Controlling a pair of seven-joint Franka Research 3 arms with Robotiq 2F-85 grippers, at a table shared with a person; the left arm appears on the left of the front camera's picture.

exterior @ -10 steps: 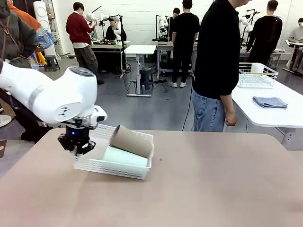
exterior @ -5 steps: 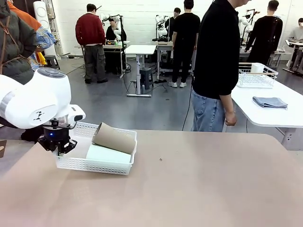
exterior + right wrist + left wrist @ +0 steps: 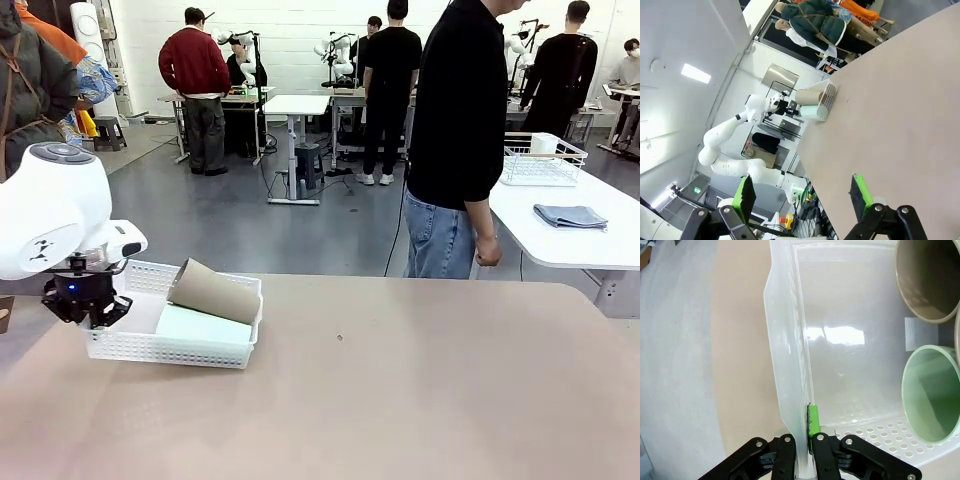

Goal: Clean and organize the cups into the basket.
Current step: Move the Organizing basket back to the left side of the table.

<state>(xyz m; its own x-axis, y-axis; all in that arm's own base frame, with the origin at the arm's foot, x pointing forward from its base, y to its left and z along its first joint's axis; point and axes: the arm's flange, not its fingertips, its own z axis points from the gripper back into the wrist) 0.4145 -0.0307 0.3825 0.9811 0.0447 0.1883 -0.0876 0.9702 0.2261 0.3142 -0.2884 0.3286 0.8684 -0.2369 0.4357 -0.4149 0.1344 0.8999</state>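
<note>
Basket (image 3: 170, 345) sits at the desk (image 3: 400, 400) edge, at 9 o'clock of the front view, with 1 short wall clamped between the pads of the left hand (image 3: 802, 437), a rim grip that suits dragging it without touching the contents. The mint cup (image 3: 932, 392) and tan cup (image 3: 213, 291) lie on their sides inside, the tan 1 beside the mint 1. The right hand (image 3: 802, 195) holds nothing, fingers apart above bare desk; no readable writing or brand is visible.

left arm (image 3: 45, 215): cut by frame edge | tan cup (image 3: 930, 277), mint cup (image 3: 932, 392): partly cropped

White arm (image 3: 45, 215), black fingers (image 3: 785, 460), green pads.
</note>
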